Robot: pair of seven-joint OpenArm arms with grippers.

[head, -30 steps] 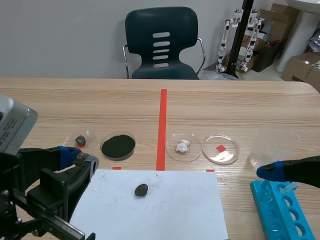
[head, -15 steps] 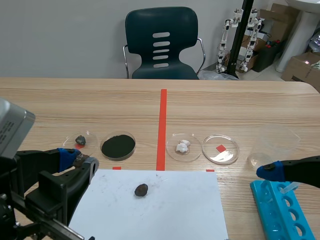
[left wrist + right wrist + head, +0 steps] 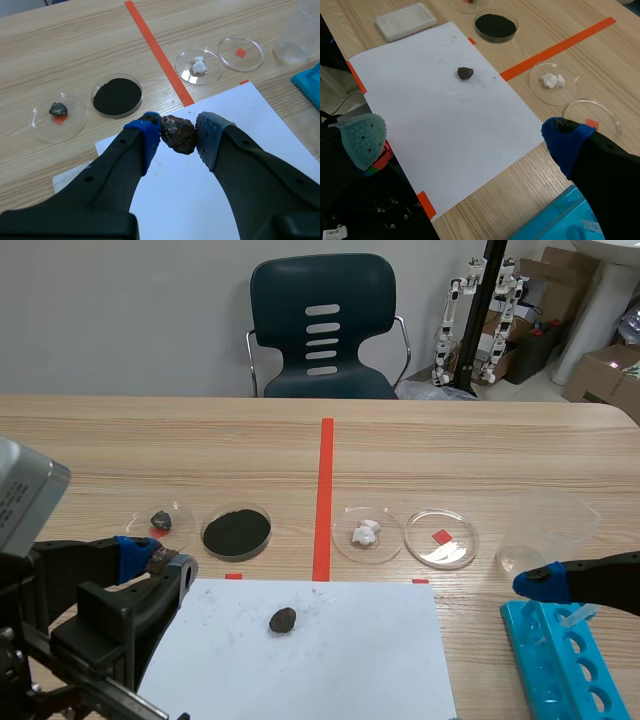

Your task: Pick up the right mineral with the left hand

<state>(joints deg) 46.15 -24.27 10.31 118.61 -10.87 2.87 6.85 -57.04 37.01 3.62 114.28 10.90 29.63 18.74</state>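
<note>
While the left pincer [image 3: 178, 128] grasps a reddish mineral [image 3: 179, 136] by the paper's [image 3: 186, 200] far corner — the right pincer [image 3: 464, 137] rests released.

blue tube rack [image 3: 562, 660] cut off by scene view's edge, clear beaker [image 3: 302, 30] cropped in left wrist view

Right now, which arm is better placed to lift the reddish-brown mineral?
Left. The left end effector is shut on the mineral; the right end effector is open, away by the blue rack.

Robotics lab, petri dishes [image 3: 441, 538] on wooden table [image 3: 150, 450], blue tube rack [image 3: 565, 660], small humanoid robots [image 3: 480, 315] behind
</note>
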